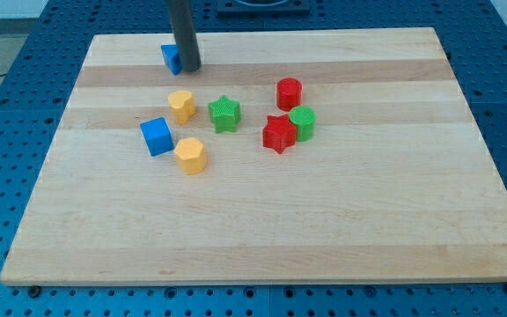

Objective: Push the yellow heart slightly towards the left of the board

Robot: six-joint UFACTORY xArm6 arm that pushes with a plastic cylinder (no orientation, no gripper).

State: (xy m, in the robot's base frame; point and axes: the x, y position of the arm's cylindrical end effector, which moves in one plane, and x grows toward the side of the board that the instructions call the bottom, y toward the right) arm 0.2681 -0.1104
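Up at the view's top, my tip (189,68), bare and holding nothing, touches a blue block (171,59), well apart from the yellow heart (190,155) lying just beside the blue cube (157,136).

Lab: blue perforated bench (25,53)

Yellow heart (190,155), blue cube (157,136)

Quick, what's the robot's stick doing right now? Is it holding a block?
My tip: no gripper, so it holds nothing. It sits at the view's top, against a small blue block, well above the yellow heart.
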